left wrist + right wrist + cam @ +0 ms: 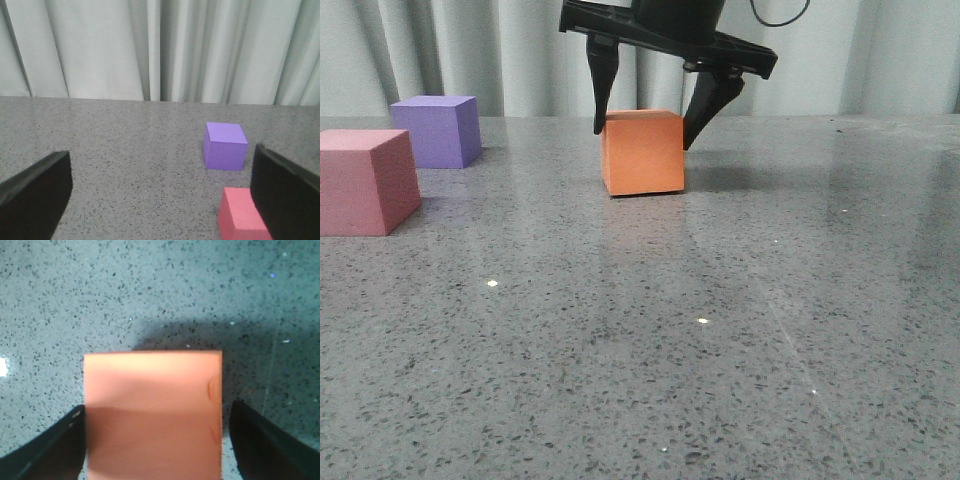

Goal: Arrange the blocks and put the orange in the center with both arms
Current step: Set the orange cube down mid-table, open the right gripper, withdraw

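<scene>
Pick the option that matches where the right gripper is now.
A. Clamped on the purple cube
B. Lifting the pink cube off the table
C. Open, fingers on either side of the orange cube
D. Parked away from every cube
C: the right gripper stands open with a finger on each side of the orange cube, which sits on the table.

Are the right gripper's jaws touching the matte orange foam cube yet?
Cannot tell. In the right wrist view the right gripper straddles the matte orange foam cube: a gap shows at one jaw, the other meets the cube's edge.
</scene>
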You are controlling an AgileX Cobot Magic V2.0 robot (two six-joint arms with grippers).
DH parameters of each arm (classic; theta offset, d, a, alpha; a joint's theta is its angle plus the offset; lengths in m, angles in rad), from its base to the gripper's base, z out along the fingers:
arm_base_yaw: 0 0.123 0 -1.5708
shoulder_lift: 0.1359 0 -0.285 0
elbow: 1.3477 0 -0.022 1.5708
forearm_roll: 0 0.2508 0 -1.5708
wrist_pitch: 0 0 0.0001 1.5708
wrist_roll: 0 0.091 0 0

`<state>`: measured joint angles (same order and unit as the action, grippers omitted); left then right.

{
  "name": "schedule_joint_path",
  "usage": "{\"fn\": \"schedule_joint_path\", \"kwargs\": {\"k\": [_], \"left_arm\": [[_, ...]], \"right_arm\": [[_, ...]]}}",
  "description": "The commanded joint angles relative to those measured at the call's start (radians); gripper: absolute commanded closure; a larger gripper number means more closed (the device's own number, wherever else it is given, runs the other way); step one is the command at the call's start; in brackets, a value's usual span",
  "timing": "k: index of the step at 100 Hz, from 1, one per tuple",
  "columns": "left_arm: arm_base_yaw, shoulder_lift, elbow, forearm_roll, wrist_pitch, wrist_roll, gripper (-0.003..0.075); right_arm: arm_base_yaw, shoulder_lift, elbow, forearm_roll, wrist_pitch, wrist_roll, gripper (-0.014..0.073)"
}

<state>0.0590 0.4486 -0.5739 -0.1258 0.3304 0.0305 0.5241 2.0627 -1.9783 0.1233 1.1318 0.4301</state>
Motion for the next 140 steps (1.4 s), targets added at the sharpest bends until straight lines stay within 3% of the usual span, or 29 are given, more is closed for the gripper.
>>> {"fn": "schedule_joint_path", "kwargs": {"k": [1, 42, 90, 112, 140], "left_arm": [[-0.002, 0.012, -0.036, -0.012, -0.073, 0.004, 0.0029], [-0.002, 0.012, -0.036, -0.012, -0.073, 0.004, 0.0029], [-0.002, 0.012, -0.036, -0.012, -0.076, 0.004, 0.0029], [-0.002, 0.012, -0.036, -0.012, -0.072, 0.004, 0.0029], [-0.002, 0.012, -0.036, -0.012, -0.086, 0.004, 0.0029]], "right_arm": [[0.001, -0.057, -0.034, 0.009, -0.031, -0.001, 0.0011], [0.001, -0.079, -0.034, -0.004, 0.028, -0.005, 0.0011], [0.037, -0.219, -0.021, -0.034, 0.126, -0.11, 0.0011], [0.118, -0.299, 0.091, -0.066, 0.06, -0.118, 0.0011], [0.172, -0.484, 0.395, -0.083, -0.122, -0.157, 0.0011]]}}
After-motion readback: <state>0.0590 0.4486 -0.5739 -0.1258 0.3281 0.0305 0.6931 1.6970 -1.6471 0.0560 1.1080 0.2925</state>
